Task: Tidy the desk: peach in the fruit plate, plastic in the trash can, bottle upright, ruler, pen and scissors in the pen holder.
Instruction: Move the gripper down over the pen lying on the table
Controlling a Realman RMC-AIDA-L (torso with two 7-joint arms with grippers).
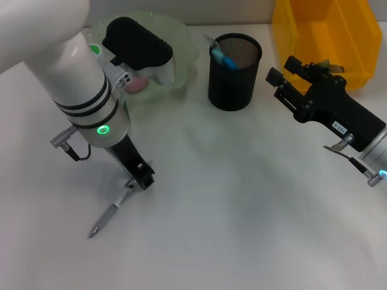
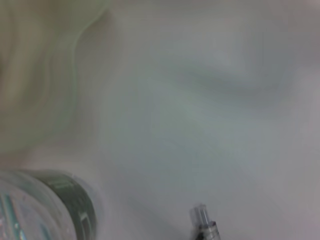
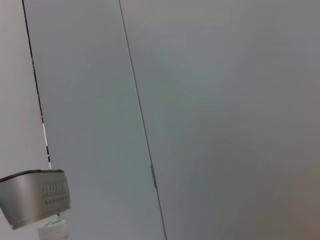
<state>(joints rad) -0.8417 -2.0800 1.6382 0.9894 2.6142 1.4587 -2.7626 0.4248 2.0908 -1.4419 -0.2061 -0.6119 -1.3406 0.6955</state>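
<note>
White desk (image 1: 242, 211) all over, and the left gripper (image 1: 140, 175) is down on it near the left edge, jaws closing around the top end of the pen (image 1: 112, 212). Pen lies flat and slanted, tip pointing toward the near-left corner. The left wrist view catches just the pen's clear end (image 2: 202, 220), plus a bottle (image 2: 45, 210) at the frame edge.

Black mesh pen holder (image 1: 234, 72) stands at the far side around the middle, with something blue-handled already poking out of it. Pale green fruit plate (image 1: 175, 54) sits far-left, mostly hidden behind the arm, with a bit of pink showing in it, looks like the peach (image 1: 136, 83) is home. Yellow trash can (image 1: 329, 36) is in the far-right corner.

Right gripper (image 1: 279, 75) hovers between the holder and the can; fingers look spread apart, nothing in them.

What worries me: the grip will be right at the very end of the pen, so on the lift it could swing or just slip out. Also the right gripper is parked pretty close to the holder, so bringing the pen over could mean a bump, or a dangling pen knocking the holder's rim and tipping it.
</note>
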